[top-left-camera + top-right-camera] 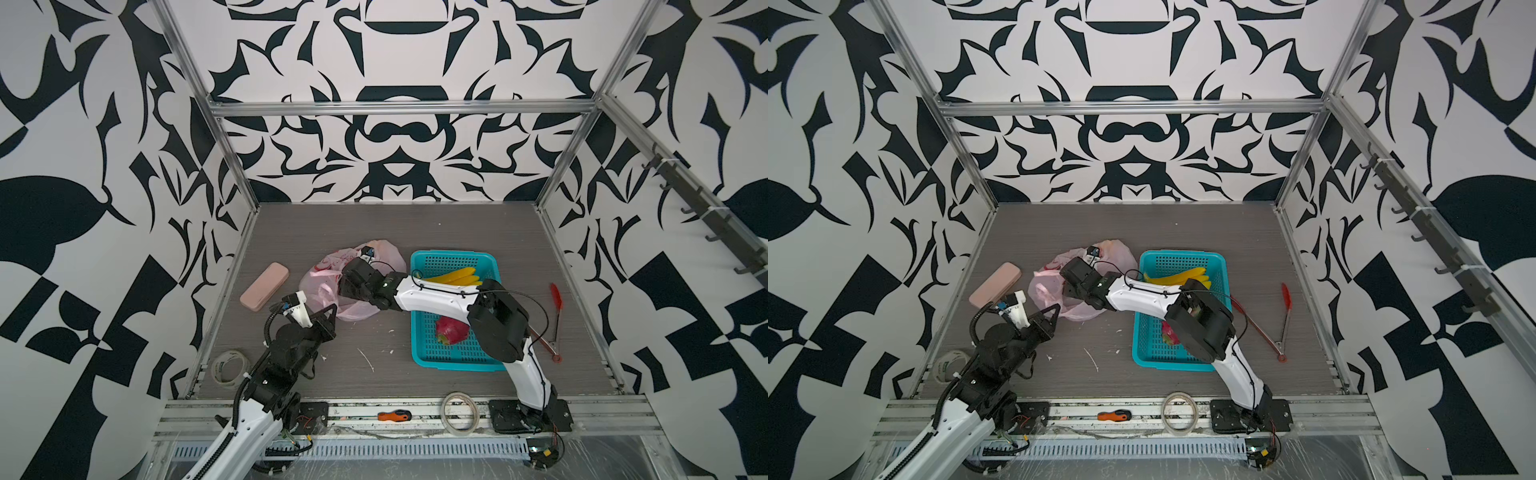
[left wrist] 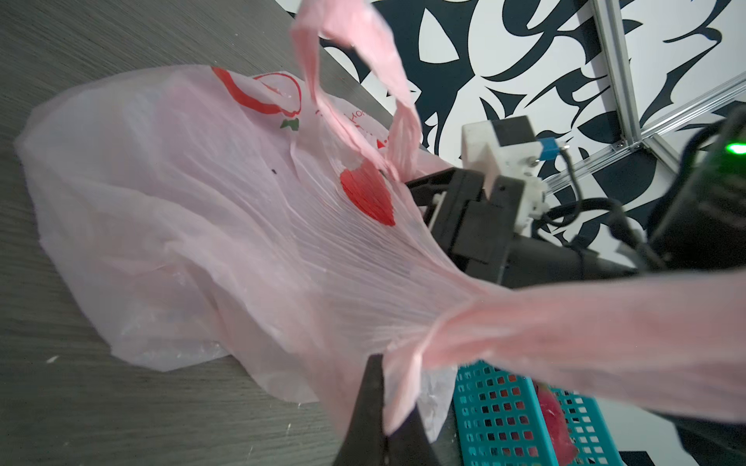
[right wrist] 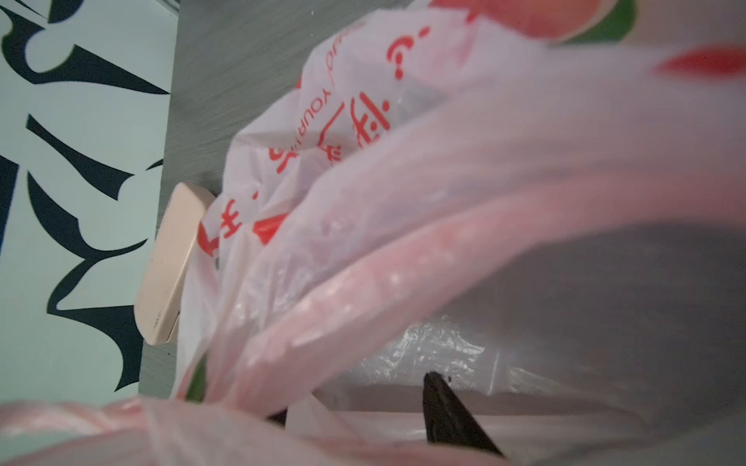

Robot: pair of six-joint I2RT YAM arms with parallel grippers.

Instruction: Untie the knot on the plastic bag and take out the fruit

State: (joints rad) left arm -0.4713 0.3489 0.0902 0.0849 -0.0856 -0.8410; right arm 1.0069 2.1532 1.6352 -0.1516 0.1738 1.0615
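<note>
left fingers (image 2: pixel 371 403) clenched on one handle (image 2: pixel 565 322) of the plastic bag (image 1: pixel 322 286), film stretched taut. other handle (image 2: pixel 363 60) hangs loose, not tied. bag sits on the tabletop (image 1: pixel 374 232), just beside the teal basket (image 1: pixel 453 259). right fingers (image 3: pixel 448 407) parted, in the bag's opening (one tip mostly hidden by film). banana bunch (image 1: pixel 455 276) and a dragon fruit (image 1: pixel 451 330) lie in the basket.

1. The plastic bag (image 1: pixel 322 291) lies on the table (image 1: pixel 374 232), just left of the basket (image 1: pixel 453 254).
2. The case (image 1: pixel 264 286) lies left of the plastic bag.
3. In the basket, the banana bunch (image 1: pixel 455 276) sits at the back and a dragon fruit (image 1: pixel 451 330) nearer the front.
4. The tongs (image 1: pixel 555 295) lie right of the basket.
</note>
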